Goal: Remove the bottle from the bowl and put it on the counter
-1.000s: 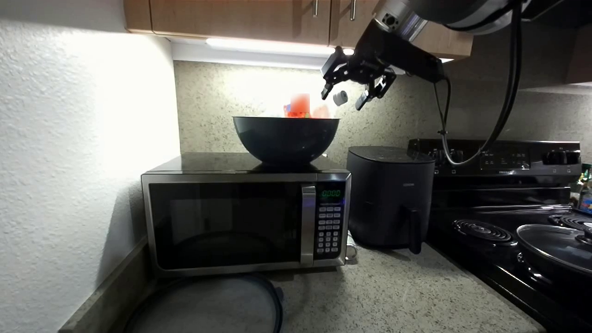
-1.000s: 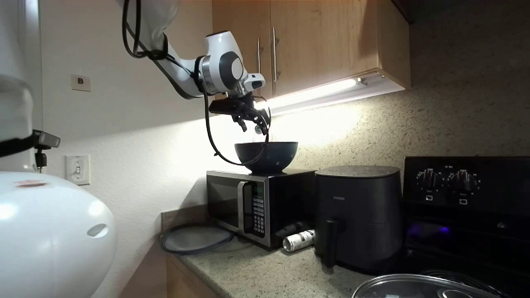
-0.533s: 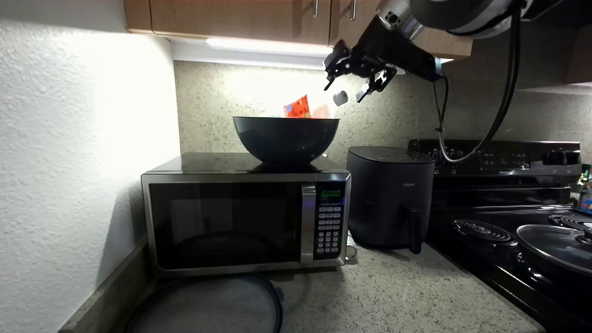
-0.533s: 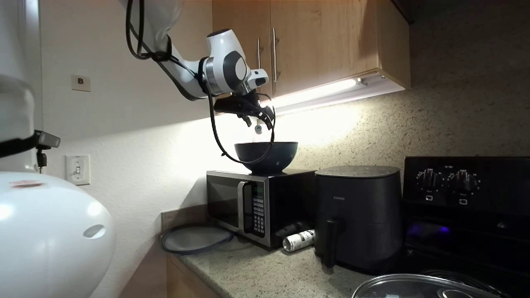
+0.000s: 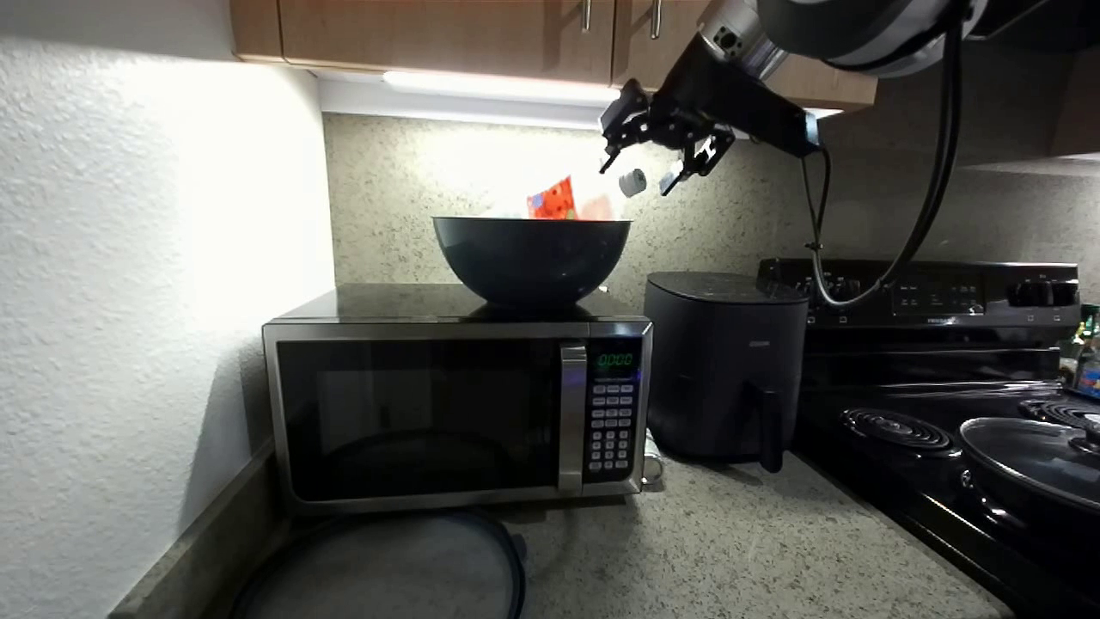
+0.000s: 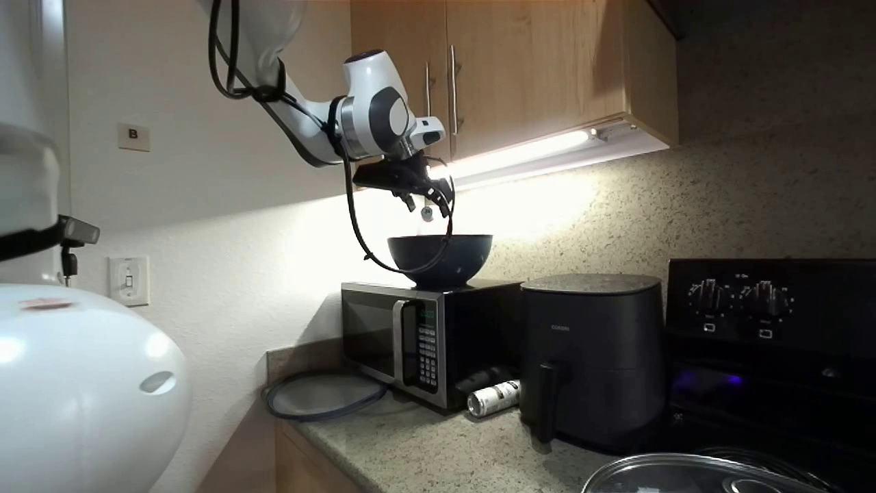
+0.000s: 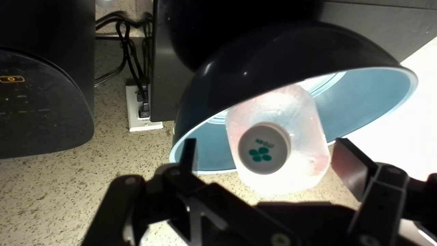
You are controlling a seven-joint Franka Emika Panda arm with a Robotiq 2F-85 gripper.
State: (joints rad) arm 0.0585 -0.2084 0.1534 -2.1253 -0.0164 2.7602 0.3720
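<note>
The clear bottle with a red-orange label (image 5: 553, 199) leans in the dark bowl (image 5: 531, 262), its neck and white cap tilted out over the rim. Its lower part is hidden by the bowl wall. The bowl stands on the microwave in both exterior views (image 6: 443, 260). My gripper (image 5: 636, 179) is open above the bowl's rim, with its fingers spread to either side of the cap and no visible contact. In the wrist view the cap (image 7: 263, 148) faces the camera between the separated fingers, with the bottle's shoulder behind it. The speckled counter (image 5: 705, 542) lies below the microwave.
The microwave (image 5: 430, 413) carries the bowl. A black cylindrical appliance (image 5: 726, 370) stands beside it. A silver can (image 6: 494, 398) lies between them. A round lid (image 6: 325, 395) lies on the counter. Cabinets (image 5: 447, 34) hang just above the gripper. The stove (image 5: 911, 378) is beyond the appliance.
My gripper rose slightly and tilted a little, then dipped slightly; it is now a bit higher than one second ago. The fingers stay open. The bottle and bowl have not visibly moved.
</note>
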